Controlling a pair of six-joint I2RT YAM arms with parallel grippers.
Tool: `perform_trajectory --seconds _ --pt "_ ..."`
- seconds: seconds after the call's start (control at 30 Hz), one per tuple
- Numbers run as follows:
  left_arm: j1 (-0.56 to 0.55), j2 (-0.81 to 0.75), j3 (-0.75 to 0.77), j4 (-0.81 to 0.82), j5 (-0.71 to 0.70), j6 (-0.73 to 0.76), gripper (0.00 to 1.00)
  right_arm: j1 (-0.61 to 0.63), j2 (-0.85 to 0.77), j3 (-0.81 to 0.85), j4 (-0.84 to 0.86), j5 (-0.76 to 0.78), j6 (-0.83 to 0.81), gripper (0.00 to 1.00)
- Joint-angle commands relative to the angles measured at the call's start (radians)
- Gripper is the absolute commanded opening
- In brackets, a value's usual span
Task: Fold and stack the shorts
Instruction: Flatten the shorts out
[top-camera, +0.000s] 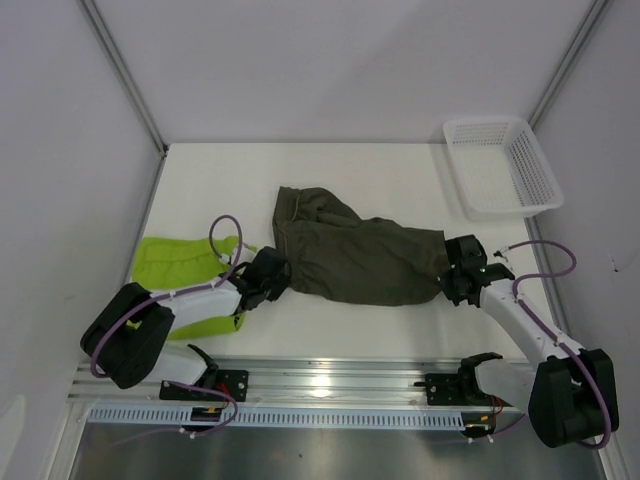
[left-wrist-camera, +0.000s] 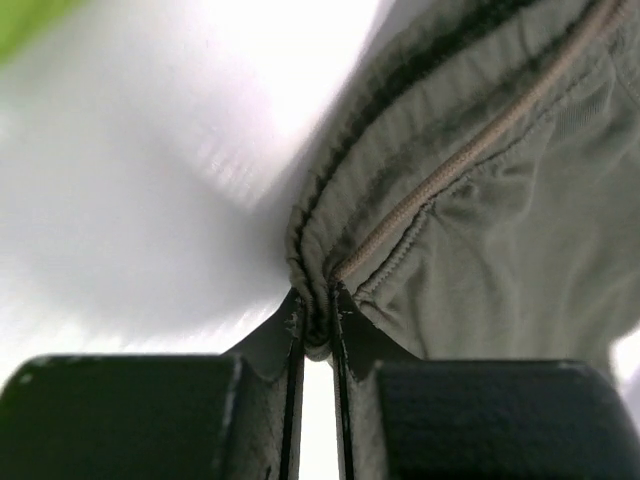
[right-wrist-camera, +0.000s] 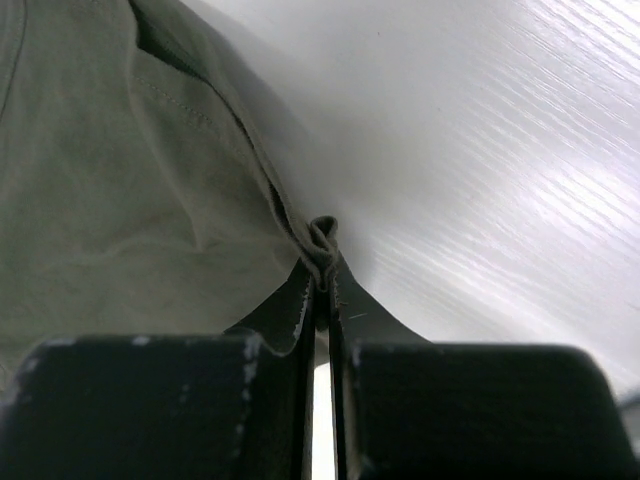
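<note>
The left gripper (left-wrist-camera: 318, 305) and right gripper (right-wrist-camera: 322, 275) clamp opposite ends of the unfolded olive shorts (top-camera: 350, 255). The green shorts (top-camera: 175, 262), by the left edge, look folded; stacking remains.

The olive-grey shorts (top-camera: 350, 255) are matt woven cloth, soft and creased. In the left wrist view their waistband is gathered into fine ribs, with a braided cord stitched along it. The lime green shorts (top-camera: 175, 260) at 9 o'clock seem to be matt cloth too, though they are too small to tell the weave. The worktop (top-camera: 400, 180) is smooth white with a faint linear grain and a soft sheen. The left gripper (left-wrist-camera: 318, 302) and right gripper (right-wrist-camera: 322, 282) are matt black, scuffed pale at the edges. The basket (top-camera: 485, 122) at 1 o'clock is white plastic mesh. The rail (top-camera: 330, 380) at 6 o'clock is shiny metal.
</note>
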Motion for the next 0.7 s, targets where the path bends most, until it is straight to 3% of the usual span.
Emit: perform_trajectory --seconds 0.0,0.17,0.4,0.67 --pt "-0.004 -0.063 0.107 -0.260 -0.088 0.210 0.00 0.012 -0.009 0.108 -0.141 0.005 -0.062 0.00" --pt "-0.004 -0.186 0.167 -0.430 -0.092 0.425 0.00 0.098 -0.041 0.182 -0.256 0.028 -0.138 0.00" --pt "0.045 -0.421 0.315 -0.638 -0.041 0.569 0.00 0.099 -0.104 0.360 -0.438 0.036 -0.242 0.00" --pt "0.096 -0.476 0.764 -0.811 -0.013 0.675 0.00 0.113 -0.116 0.797 -0.522 -0.050 -0.381 0.00"
